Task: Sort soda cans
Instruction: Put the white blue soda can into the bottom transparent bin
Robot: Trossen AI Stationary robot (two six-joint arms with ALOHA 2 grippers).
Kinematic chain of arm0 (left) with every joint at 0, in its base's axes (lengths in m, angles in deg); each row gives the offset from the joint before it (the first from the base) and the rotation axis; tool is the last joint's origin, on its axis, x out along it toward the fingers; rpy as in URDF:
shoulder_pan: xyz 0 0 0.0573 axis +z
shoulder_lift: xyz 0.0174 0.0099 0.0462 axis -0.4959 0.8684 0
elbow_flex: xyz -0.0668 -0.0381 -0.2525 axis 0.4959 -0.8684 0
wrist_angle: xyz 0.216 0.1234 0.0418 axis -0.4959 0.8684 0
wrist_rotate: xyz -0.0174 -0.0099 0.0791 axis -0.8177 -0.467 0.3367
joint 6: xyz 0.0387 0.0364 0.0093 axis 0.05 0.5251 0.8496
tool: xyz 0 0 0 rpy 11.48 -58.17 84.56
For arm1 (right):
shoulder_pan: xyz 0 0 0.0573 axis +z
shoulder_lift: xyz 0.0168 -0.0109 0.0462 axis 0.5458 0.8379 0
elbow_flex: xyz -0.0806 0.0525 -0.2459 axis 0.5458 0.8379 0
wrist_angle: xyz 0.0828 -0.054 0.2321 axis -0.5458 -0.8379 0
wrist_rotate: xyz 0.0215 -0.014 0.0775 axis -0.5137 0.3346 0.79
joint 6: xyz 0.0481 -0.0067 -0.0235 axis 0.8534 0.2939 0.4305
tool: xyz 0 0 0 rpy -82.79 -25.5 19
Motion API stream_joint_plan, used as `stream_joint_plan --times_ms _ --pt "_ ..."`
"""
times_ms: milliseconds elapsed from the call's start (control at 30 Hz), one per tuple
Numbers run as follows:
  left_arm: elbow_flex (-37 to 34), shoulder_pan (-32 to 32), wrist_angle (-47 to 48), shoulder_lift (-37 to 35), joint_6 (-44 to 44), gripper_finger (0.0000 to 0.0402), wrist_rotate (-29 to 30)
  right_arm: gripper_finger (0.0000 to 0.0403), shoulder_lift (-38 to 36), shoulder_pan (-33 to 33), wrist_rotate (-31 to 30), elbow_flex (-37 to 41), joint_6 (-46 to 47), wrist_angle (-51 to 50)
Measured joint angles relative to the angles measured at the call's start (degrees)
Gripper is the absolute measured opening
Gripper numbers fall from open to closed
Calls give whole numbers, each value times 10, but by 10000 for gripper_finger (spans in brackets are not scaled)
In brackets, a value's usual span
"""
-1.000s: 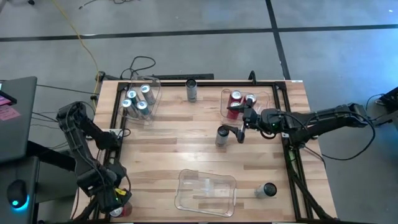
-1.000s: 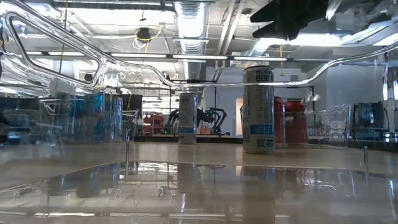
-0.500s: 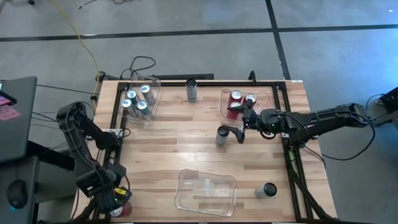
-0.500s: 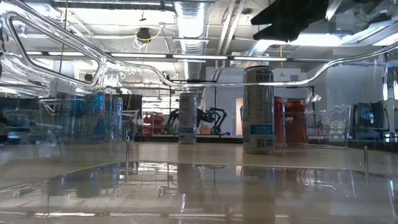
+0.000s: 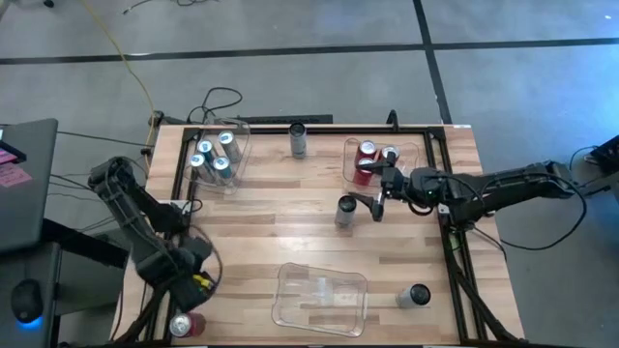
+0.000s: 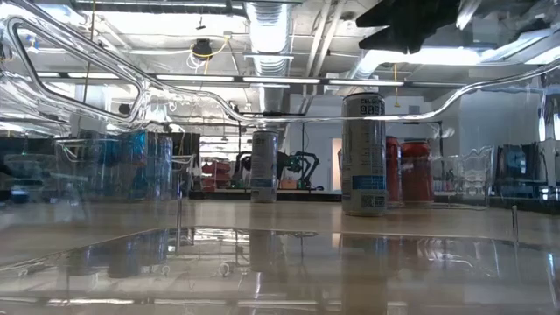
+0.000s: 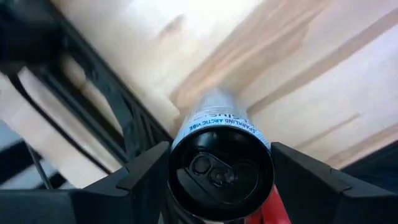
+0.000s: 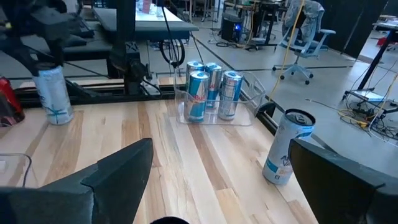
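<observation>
Soda cans: you have them spread over the wooden table (image 5: 290,232), some binned, some loose.
Silver-blue set: four stand in the clear bin (image 5: 219,155) at upper left of the high view.
Red set: three sit in the clear bin (image 5: 379,160) at upper right; one more red can (image 5: 187,325) lies at the lower-left table edge.
Loose cans: a grey can (image 5: 298,139) stands at top centre; a pale can (image 5: 344,212) stands mid-table; a dark-topped can (image 5: 416,295) stands at lower right.
Empty bin (image 5: 321,298): bottom centre, nothing visible in it.
Left gripper (image 5: 190,273): lower left of the high view, at the table edge. In its wrist view a pale can with a black top (image 7: 219,168) fills the space between the two fingers (image 7: 146,180). You cannot tell from these frames whether the pads already press on it.
Right gripper (image 5: 379,205): fingers spread wide, empty, hovering just right of the mid-table pale can, near the red bin.
Step in hand: your left arm looks to be taking hold of the black-topped can; the right arm is waiting high above the table.
Next move: confirm a firm hold on the left, then lift clear of the table frame and carry to the bin you mean for that colour, likely the empty one.
Risk: a partial grip near the edge could drop the can off the table.
</observation>
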Motion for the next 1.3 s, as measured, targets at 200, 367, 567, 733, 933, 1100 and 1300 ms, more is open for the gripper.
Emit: stream_joint_plan --times_ms 200,367,567,733,933,1100,1300 --pt "-3 81 4 3 121 250 33 391 -38 0 0 0 0 -27" --pt "-3 136 5 2 207 250 40 391 -70 0 -1 0 9 -75" --pt "-3 188 3 2 276 250 45 391 -95 0 -2 0 24 -109" --pt "-3 213 -8 2 312 250 45 391 -99 0 -2 0 25 -118" --pt "19 228 -25 2 338 250 76 391 -99 0 -2 0 26 -118" --pt "42 248 -38 2 377 250 120 391 -99 0 -2 0 31 -118" --pt "45 296 -106 2 464 250 125 391 -99 0 -2 0 36 -116"
